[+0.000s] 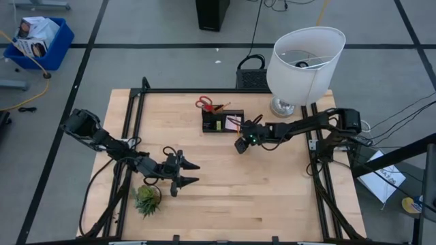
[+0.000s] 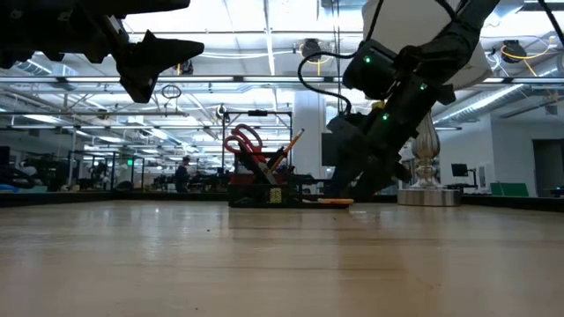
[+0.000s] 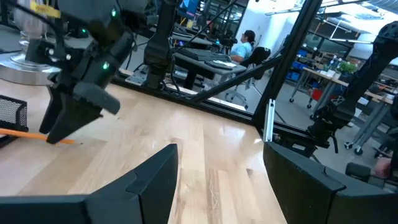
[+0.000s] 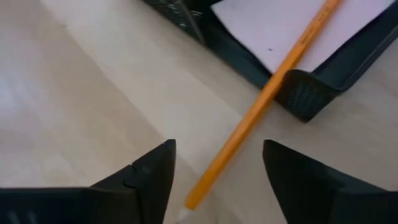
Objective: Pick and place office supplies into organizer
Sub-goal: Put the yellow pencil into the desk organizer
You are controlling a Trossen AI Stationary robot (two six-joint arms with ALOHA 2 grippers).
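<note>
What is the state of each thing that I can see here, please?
Pencil: lying tilted, one end on the organizer's corner, not gripped.
Organizer: upright, scissors standing in it.
Right end effector: open around the pencil.
Left end effector: open, empty, above the table.

Orange pencil (image 4: 273, 84) slanted, upper end propped over black organizer (image 4: 311, 93) corner, tip on wood; red-handled scissors (image 1: 204, 104) upright in organizer's rear compartment.

Left gripper (image 3: 219, 180) open, dark fingers (image 3: 143, 186) spread over bare wooden table (image 3: 205, 143). Farther off, right gripper (image 3: 68, 121) lowered to the tabletop, touching or just above an orange pencil (image 3: 25, 134) lying tilted. Corner of black mesh organizer (image 3: 11, 115) just beside. Seated person (image 3: 244, 45) beyond the table.
</note>
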